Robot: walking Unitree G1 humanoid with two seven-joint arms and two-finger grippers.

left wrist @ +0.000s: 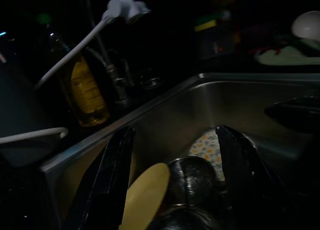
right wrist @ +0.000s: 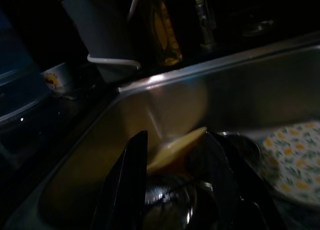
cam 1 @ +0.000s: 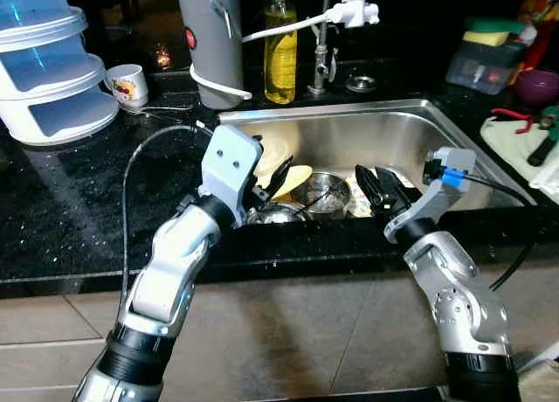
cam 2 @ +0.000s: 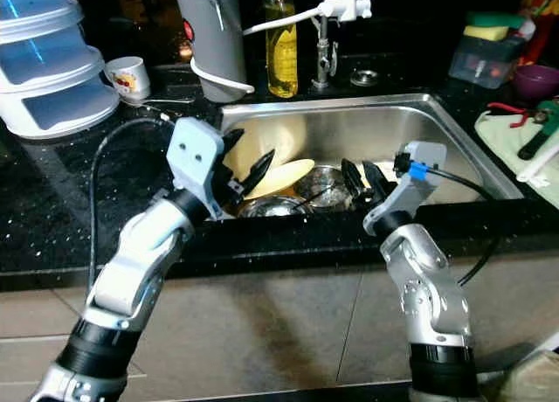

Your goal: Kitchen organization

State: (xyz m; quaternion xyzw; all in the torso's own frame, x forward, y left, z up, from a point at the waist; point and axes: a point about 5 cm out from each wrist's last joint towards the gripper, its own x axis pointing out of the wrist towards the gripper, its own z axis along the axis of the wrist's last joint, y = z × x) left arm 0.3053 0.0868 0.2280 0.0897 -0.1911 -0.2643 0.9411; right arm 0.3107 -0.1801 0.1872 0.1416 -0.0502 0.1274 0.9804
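A black speckled granite counter (cam 1: 79,218) is running across the scene, catching small glints of light — the room behind it is sitting in deep shadow. A stainless steel sink basin (cam 1: 367,135) is set into the counter, its back wall shining under the light. Beyond the sink a chrome tap (cam 1: 321,57) is standing upright against the dark wall. Below the counter's front edge, grey-beige tiled panels (cam 1: 306,332) are facing outward, their joints showing as thin pale lines — the light is falling on them unevenly
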